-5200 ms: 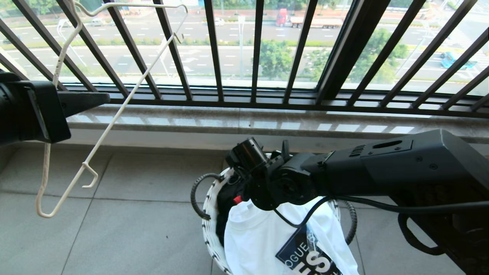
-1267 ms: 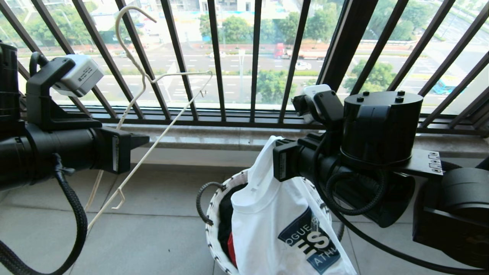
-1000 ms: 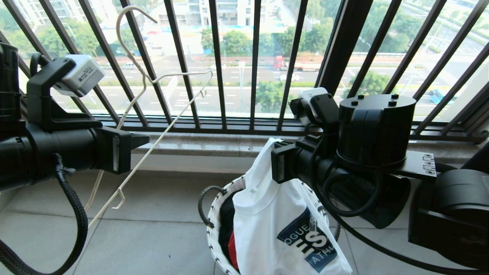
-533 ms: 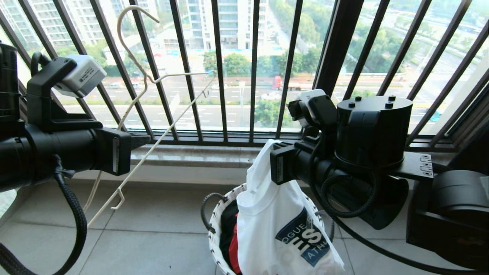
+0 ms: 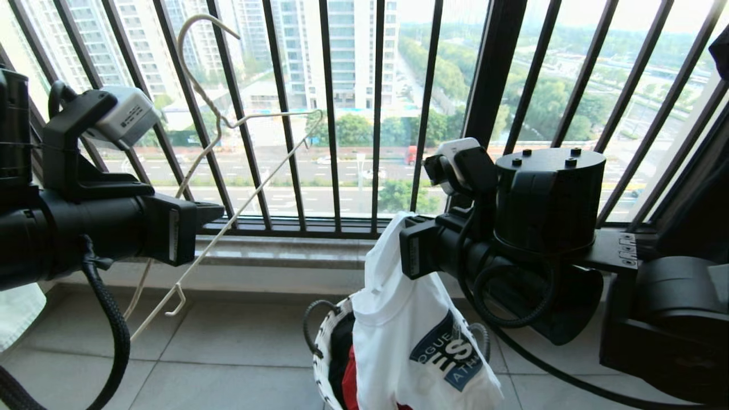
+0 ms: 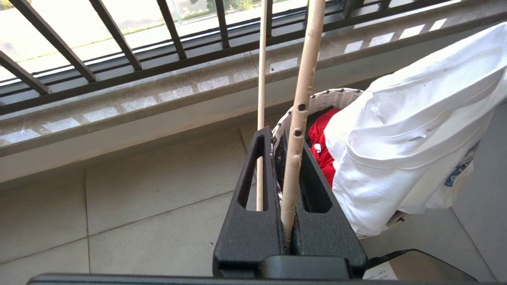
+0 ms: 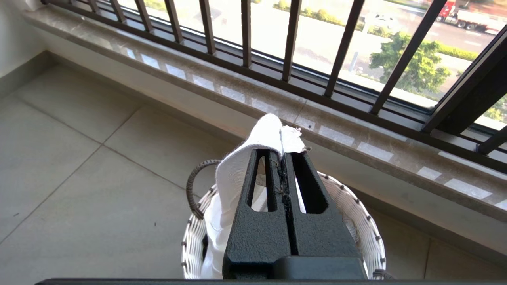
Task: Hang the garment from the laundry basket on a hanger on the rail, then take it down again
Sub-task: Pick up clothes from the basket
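The garment (image 5: pixel 416 341), a white T-shirt with a dark blue chest logo, hangs from my right gripper (image 7: pixel 283 152), which is shut on a fold at its top edge. Its lower part still trails into the laundry basket (image 5: pixel 322 353), a small white woven basket on the floor tiles below. At the left, my left gripper (image 5: pixel 219 210) is shut on the thin cream hanger (image 5: pixel 262 185). The hanger is held tilted, with its hook up against the window bars. In the left wrist view the hanger's wire (image 6: pixel 301 99) runs up from between the jaws. The rail is out of view.
A black barred window railing (image 5: pixel 376 114) and a stone sill (image 5: pixel 285 250) close off the far side. The basket also holds a red garment (image 6: pixel 323 158) and a black one (image 5: pixel 340 341). A pale cloth (image 5: pixel 17 313) shows at the left edge.
The camera has risen, so the window scene and the basket have slid down the picture. My right gripper has risen and turned, my left has sunk a little, and the garment is drawn further up out of the basket.
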